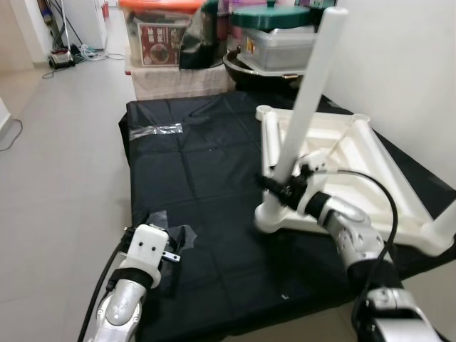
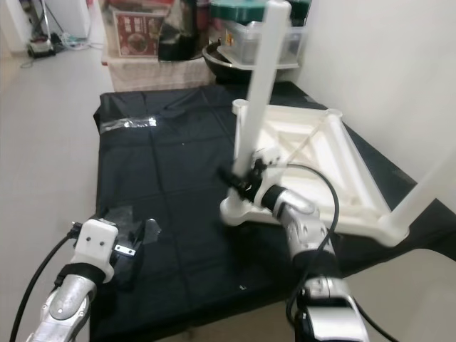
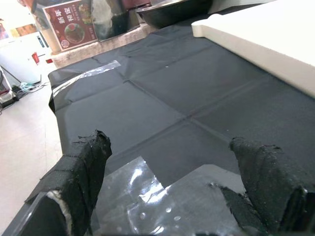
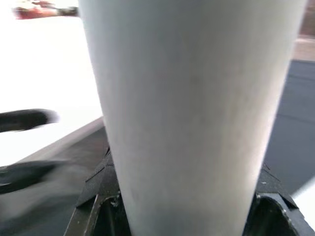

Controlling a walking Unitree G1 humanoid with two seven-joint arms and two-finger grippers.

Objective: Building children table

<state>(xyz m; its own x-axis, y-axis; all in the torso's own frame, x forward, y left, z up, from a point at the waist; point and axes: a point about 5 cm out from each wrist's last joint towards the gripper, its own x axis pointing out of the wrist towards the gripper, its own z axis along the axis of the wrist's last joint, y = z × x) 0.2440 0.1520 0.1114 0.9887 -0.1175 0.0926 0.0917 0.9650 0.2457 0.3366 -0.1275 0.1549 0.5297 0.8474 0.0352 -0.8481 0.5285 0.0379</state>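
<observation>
Right wrist view, right end effector (image 1: 279,187) clamping table leg (image 1: 305,107) (tilted)

the left pincer (image 3: 172,196) hangs just above a black sheet (image 3: 162,108) spread over the table, its two black fingers (image 3: 81,172) set wide apart with nothing between them. under the gap lies a patch of clear tape (image 3: 147,196) stuck to the sheet. a second clear tape strip (image 3: 83,76) sits near the sheet's far edge. a white tabletop (image 3: 266,42) lies on the sheet along one side. past the far edge stand a dark bowl (image 3: 170,10) and a red printed box (image 3: 69,29).
</observation>
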